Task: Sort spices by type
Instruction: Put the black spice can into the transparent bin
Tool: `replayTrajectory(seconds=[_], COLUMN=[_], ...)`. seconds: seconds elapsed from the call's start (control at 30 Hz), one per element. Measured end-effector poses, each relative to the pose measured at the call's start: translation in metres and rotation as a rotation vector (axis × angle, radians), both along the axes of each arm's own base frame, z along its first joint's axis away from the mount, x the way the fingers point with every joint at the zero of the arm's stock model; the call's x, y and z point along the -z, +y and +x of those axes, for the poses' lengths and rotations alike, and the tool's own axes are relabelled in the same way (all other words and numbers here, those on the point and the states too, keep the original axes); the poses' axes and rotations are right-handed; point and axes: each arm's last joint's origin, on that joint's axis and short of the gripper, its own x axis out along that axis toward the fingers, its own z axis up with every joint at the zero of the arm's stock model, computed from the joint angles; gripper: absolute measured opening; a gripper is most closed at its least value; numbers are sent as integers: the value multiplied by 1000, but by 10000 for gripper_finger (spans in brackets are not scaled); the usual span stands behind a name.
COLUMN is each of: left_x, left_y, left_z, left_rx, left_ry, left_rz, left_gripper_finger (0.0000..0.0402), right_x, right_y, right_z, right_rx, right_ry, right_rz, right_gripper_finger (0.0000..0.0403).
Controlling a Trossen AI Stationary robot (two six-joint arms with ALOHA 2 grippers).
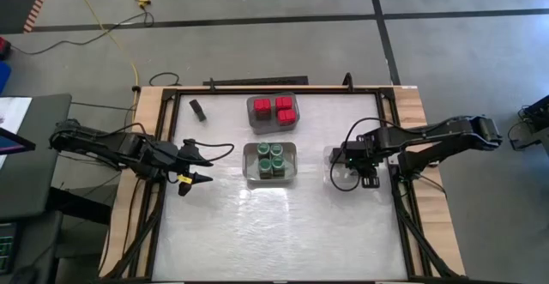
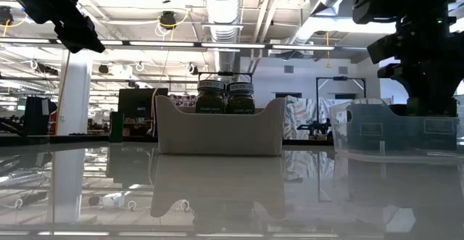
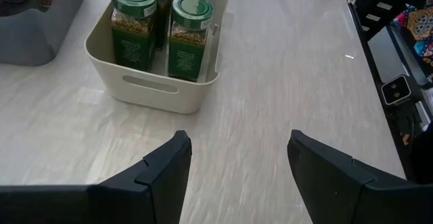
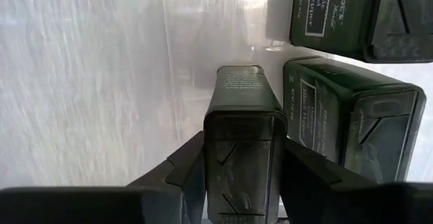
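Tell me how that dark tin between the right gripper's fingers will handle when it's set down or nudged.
The dark tin looks rigid with flat sides, so it likely won't flex or roll. Its smooth surface may slip between the right gripper fingers. Standing tall and narrow beside two other tins, it could tip if bumped.

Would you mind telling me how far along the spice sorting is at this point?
Nearly done, by the look of it. Red-topped containers sit in the grey bin, and green-lidded jars fill the white bin. The right gripper has a dark tin between its fingers inside the clear bin, beside two other tins. One dark tin lies loose near the table's far edge. The left gripper is open and empty.
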Motion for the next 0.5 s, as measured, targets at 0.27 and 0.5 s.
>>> replayTrajectory(seconds=[0.27,0.5], left_x=[0,0], left_y=[0,0], left_z=[0,0], left_rx=[0,0], left_ry=[0,0], left_rz=[0,0], left_gripper_finger=[235,235], right_x=[0,0], right_y=[2,8], right_z=[0,0], right_rx=[-10,-49], right_ry=[0,0], right_rz=[0,0], right_gripper_finger=[181,197])
